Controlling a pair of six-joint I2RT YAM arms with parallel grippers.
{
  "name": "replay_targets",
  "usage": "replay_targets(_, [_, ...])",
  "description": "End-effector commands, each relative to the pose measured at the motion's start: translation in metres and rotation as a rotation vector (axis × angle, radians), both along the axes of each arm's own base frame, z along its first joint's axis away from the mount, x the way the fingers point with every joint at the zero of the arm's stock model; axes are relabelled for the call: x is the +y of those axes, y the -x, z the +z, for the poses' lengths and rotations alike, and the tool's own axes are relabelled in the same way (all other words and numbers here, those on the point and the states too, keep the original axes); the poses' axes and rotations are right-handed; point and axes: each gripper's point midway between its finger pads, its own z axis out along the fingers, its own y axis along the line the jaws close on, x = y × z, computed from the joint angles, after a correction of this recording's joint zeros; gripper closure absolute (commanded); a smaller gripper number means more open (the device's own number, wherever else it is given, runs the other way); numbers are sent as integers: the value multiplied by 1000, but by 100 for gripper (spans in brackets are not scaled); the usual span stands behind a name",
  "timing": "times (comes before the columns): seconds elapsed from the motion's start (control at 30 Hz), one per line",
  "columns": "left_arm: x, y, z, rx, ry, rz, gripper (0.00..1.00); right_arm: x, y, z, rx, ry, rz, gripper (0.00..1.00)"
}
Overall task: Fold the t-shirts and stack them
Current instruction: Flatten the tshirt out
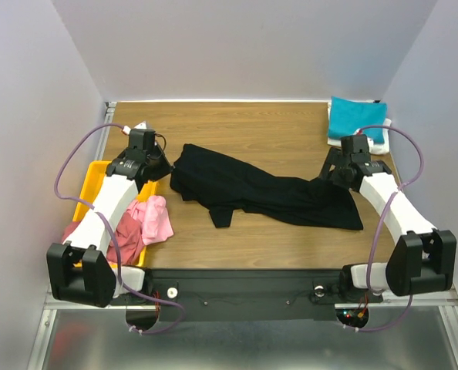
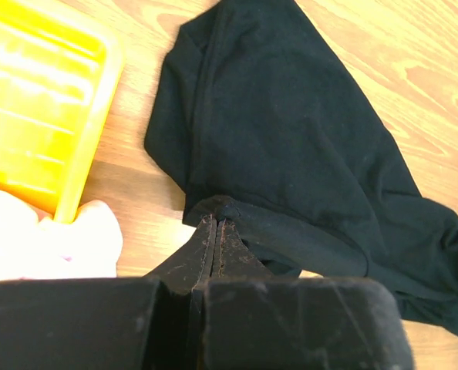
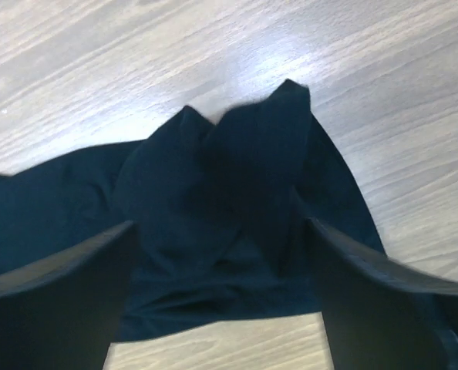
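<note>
Black t-shirt (image 1: 260,193) lies stretched in a long, rumpled band across the middle of the wood-grain bench (image 1: 275,127). It is matte and soft, with one flap poking toward the near edge. My left fingers (image 2: 204,248) are pressed together on its left-hand edge, a small ridge of the dark knit pinched between their scuffed black tips. My right fingers (image 3: 67,297) stand spread wide at its right end, smooth dark pads on either side of a bunched hump of cloth that rises in two soft peaks. I cannot tell whether the pads touch it.

Left of this shirt sits a glossy yellow plastic tray (image 1: 90,181) with rounded corners and a raised rim. A pink t-shirt (image 1: 158,220) spills crumpled over the rim on the side nearest the black cloth. A dusty red t-shirt (image 1: 125,240) lies wadded just beside the pink one, at the tray's near end. Beyond the black cloth's right end, in the far corner, a teal t-shirt (image 1: 354,117) rests folded into a flat rectangle. A white t-shirt (image 1: 378,146) shows as a strip under its near edge.
</note>
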Motion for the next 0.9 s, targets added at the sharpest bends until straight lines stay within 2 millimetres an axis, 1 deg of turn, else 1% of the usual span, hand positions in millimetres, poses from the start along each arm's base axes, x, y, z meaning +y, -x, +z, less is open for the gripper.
replay_targets(0.0, [-4,-2,-1,-9,12,-28,100,-5,9,20,-34,15,4,2])
replay_targets(0.03, [-4,-3,0,-15,16,-30,100,-4,15,15,-19,5,-6,1])
replay_targets(0.07, [-6,-4,-1,-14,23,-34,100,-4,27,2,25,-2,-9,1])
replay_targets(0.17, [-8,-3,-4,-5,27,-44,100,2,39,-16,68,-57,-46,0])
replay_targets(0.27, [-8,-1,-9,3,21,-52,100,-1,41,-24,93,-53,-72,0])
replay_targets(0.33, [-7,2,-14,12,17,-57,100,-6,41,-32,126,-58,-85,0])
replay_targets(0.4, [-6,4,-18,12,19,-55,100,-12,43,-45,175,-75,-109,0])
replay_targets(0.47, [-6,7,-24,22,20,-53,100,-12,43,-52,201,-83,-113,1])
replay_targets(0.57, [-6,8,-27,20,29,-53,100,-15,37,-48,186,-69,-117,2])
replay_targets(0.7, [-9,4,-30,28,40,-69,100,-25,30,-42,177,-13,-129,3])
replay_targets(0.8, [-11,0,-28,28,39,-83,100,-31,24,-28,134,17,-127,3])
replay_targets(0.87, [-10,-2,-27,30,33,-87,100,-36,23,-24,127,51,-114,2])
